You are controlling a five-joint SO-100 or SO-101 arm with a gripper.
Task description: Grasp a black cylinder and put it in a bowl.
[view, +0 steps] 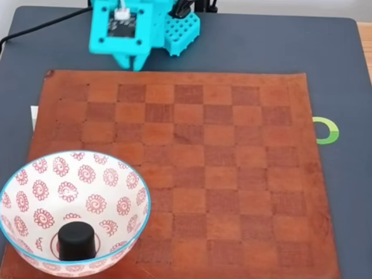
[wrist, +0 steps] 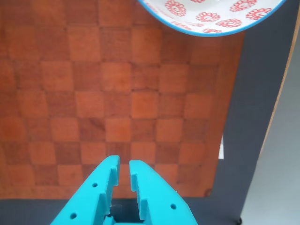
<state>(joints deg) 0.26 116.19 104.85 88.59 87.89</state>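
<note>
The black cylinder (view: 77, 240) stands upright inside the bowl (view: 35, 174), a white one with red flower motifs and a light blue rim, at the lower left of the fixed view. In the wrist view only part of the bowl (wrist: 206, 18) reaches in at the top right, and the cylinder is hidden there. My turquoise gripper (view: 132, 65) hangs over the far edge of the chessboard, well away from the bowl. In the wrist view the gripper (wrist: 123, 165) is nearly shut, a narrow gap between its fingers, with nothing in it.
A brown leather chessboard mat (view: 232, 174) covers most of the dark grey table (view: 273, 46). A green and white ring marking (view: 326, 130) lies to the right of the mat. The arm's turquoise gripper hangs at the table's far edge.
</note>
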